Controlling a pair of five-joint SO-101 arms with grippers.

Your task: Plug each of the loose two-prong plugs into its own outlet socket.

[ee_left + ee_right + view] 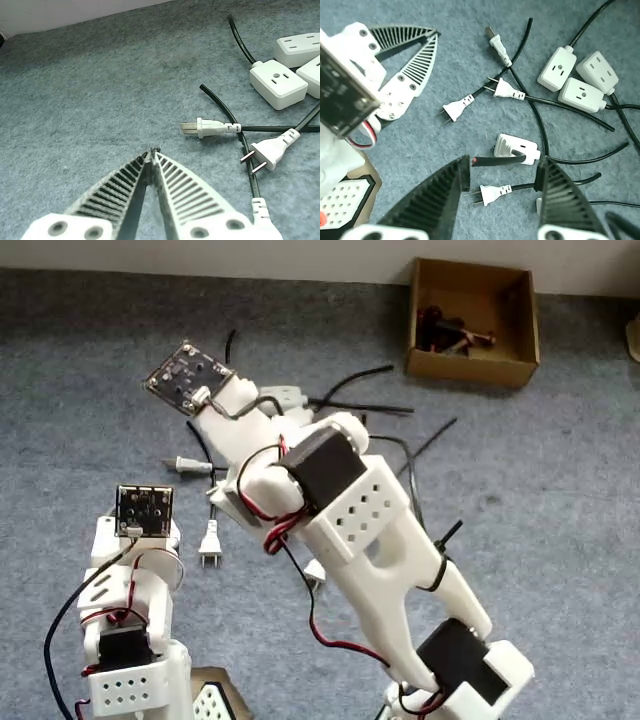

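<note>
Starting with the high view, we log a grey carpeted table surface [90, 360] with the white left arm [130, 610] at the near left. The white right arm [370, 530] lies diagonally toward the far left, above a tangle of thin black cables [360, 405]. One white two-prong plug [210, 540] lies just beside the left arm's wrist, and a second white plug [186, 466] lies a little farther off. A white plastic outlet socket [285, 397] shows beside the right arm's wrist. An open brown cardboard box [470, 325] stands well apart at the far right. In the left wrist view, the left gripper [152, 151] has its ribbed fingers pressed together tip to tip, with nothing between them, above bare carpet. Near it lie a white flat-blade plug [207, 127] and another like it, each on a black cable. Both lie apart from the cluster of three white socket blocks [277, 82]. In the right wrist view, the right gripper [503, 162] has its jaws spread wide and has hold of nothing. On the carpet between its fingers lie a small white cabled plug [492, 192] and a white rectangular block [517, 147], and we cannot tell whether the block is a plug or a socket. A cut black cable end [490, 161] sits close to one finger, contact undetermined. Farther out lie three loose white plugs [456, 109], the grouped socket blocks [582, 94] and the left gripper [432, 37], fingertips meeting.
</note>
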